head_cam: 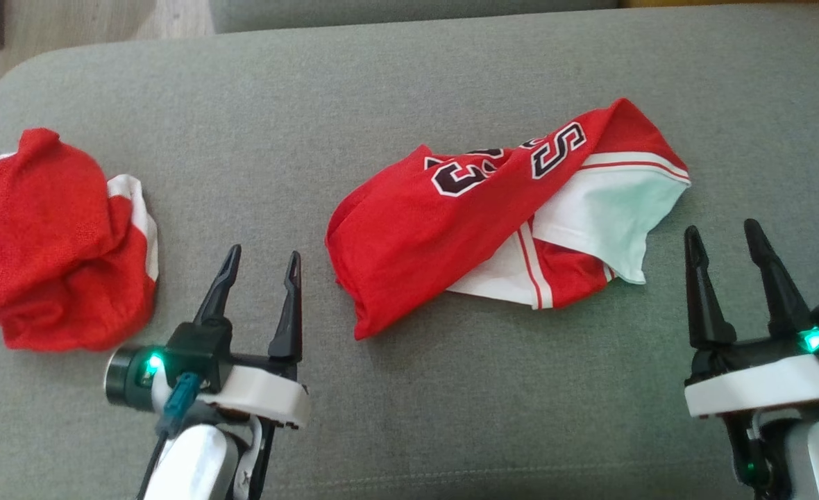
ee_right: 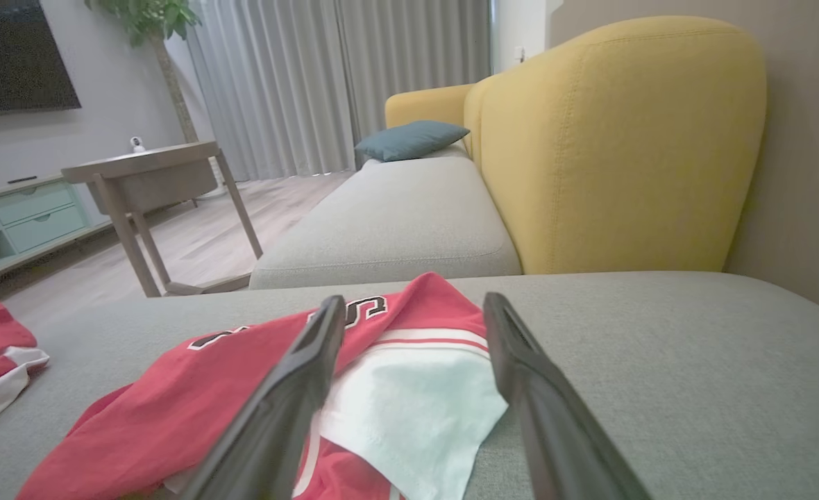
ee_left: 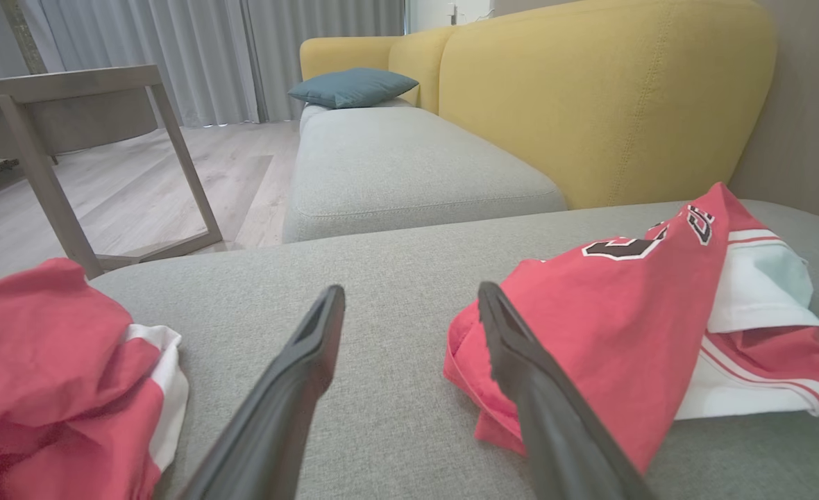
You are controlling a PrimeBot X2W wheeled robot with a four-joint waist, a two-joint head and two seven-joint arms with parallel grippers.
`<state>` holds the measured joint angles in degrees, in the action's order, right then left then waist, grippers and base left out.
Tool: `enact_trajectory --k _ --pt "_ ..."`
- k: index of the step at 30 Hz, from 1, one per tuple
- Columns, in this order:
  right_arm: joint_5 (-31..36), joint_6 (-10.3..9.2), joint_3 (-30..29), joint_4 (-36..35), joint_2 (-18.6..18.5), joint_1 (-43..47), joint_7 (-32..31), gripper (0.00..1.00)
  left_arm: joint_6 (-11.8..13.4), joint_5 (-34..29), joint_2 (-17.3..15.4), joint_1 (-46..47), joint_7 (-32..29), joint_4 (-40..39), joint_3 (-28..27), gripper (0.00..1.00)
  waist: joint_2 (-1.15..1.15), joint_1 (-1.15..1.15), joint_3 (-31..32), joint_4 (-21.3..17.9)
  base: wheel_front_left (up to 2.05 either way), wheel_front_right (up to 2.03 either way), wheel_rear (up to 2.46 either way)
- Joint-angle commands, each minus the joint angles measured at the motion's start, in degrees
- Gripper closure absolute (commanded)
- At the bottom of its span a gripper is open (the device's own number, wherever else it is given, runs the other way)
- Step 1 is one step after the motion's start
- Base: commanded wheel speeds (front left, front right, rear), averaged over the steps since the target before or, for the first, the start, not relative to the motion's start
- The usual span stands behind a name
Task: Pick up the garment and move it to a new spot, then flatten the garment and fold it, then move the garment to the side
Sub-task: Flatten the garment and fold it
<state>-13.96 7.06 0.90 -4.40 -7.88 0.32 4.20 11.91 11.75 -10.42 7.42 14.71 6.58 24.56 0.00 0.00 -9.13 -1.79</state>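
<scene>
The garment (head_cam: 444,236), a red jersey with white trim and dark, white-edged lettering, lies loosely bunched on the grey seat (head_cam: 409,83), slightly right of the seat's middle. Its red body runs from lower left to upper right in the head view; a white panel with red stripes is turned out along the right and lower edges. The left end effector (head_cam: 264,252) sits low over the seat, just left of the jersey's lower corner, fingers spread apart and holding nothing. In the left wrist view one finger overlaps the jersey's near edge; contact cannot be confirmed. The right end effector (head_cam: 721,227) is positioned just right of the white panel, fingers likewise spread wide and empty, with bare upholstery between them and the cloth in the head view. A second red garment (head_cam: 48,243), crumpled with a white band showing, rests at the far left of the seat, well apart from the jersey. Beyond the seat are a yellow backrest (ee_right: 618,139) and a teal pillow (ee_left: 350,87) on an adjoining grey cushion.
</scene>
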Motion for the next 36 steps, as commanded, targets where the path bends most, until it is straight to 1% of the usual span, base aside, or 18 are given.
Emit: enact_trajectory --k 1,8,10,13,16,19,21,25,26,27,32,36 --pt "0.5 0.43 0.8 -2.6 -0.3 -0.9 -0.3 0.0 0.5 0.3 -1.0 1.4 0.1 -1.9 -2.5 0.0 0.0 0.0 0.2 -0.2 0.0 0.0 0.0" --pt "0.8 0.43 0.6 -4.3 0.5 0.0 -1.5 0.0 0.8 0.0 -1.4 1.5 -0.2 -2.3 -2.1 0.0 0.0 0.0 0.1 -0.4 0.0 0.0 0.0" --pt "0.9 0.43 0.5 -4.6 0.6 0.1 -1.7 0.0 0.5 -0.4 -1.7 1.9 -0.6 -2.4 -1.5 0.0 0.0 0.0 -0.1 -0.3 0.0 0.0 0.0" --pt "0.9 0.43 0.6 -4.8 0.7 0.1 -2.0 0.0 -1.7 -0.5 -1.8 2.6 -3.4 -2.3 1.0 0.0 0.0 0.0 -0.7 -0.3 0.0 0.0 0.0" --pt "0.8 0.43 1.0 -5.0 0.7 -0.1 -2.1 0.0 -4.7 0.6 -1.4 3.1 -7.9 -1.1 3.8 0.0 0.0 0.0 -1.6 -0.6 0.0 0.0 0.0" --pt "0.6 0.43 1.4 -4.9 0.8 -0.5 -2.1 0.0 -6.9 1.7 -0.9 3.5 -11.8 0.8 5.9 0.0 0.0 0.0 -2.3 -1.2 0.0 0.0 0.0" --pt "0.3 0.43 1.5 -4.7 0.9 -0.6 -2.0 0.0 -7.8 2.1 -0.6 3.9 -13.6 2.1 6.9 0.0 0.0 0.0 -2.8 -1.5 0.0 0.0 0.0" --pt "0.0 0.43 1.7 -4.4 0.8 -1.2 -1.8 0.0 -8.7 2.6 -0.3 5.3 -15.5 5.0 7.6 0.0 0.0 0.0 -3.7 -2.2 0.0 0.0 0.0" --pt "-0.1 0.43 1.7 -4.3 0.8 -1.4 -1.8 0.0 -8.9 2.7 -0.3 5.8 -15.5 5.5 7.6 0.45 0.0 0.0 -3.8 -2.4 0.0 0.0 0.0" --pt "-0.1 0.43 1.8 -4.2 0.8 -1.5 -1.7 0.0 -8.9 2.7 -0.2 6.3 -15.0 5.7 7.4 1.0 0.0 0.0 -4.0 -2.6 0.0 0.0 0.0" --pt "-0.5 0.43 1.5 -3.7 0.8 -1.8 -1.7 0.0 -9.5 3.3 -0.1 8.6 -12.2 5.1 6.6 1.0 0.0 0.0 -4.5 -2.9 0.0 0.0 0.0" --pt "-0.7 0.43 1.5 -3.3 0.9 -2.0 -2.0 0.0 -9.4 3.8 -0.3 11.4 -10.7 3.6 5.0 1.0 0.0 0.0 -4.8 -3.1 0.0 0.0 0.0"
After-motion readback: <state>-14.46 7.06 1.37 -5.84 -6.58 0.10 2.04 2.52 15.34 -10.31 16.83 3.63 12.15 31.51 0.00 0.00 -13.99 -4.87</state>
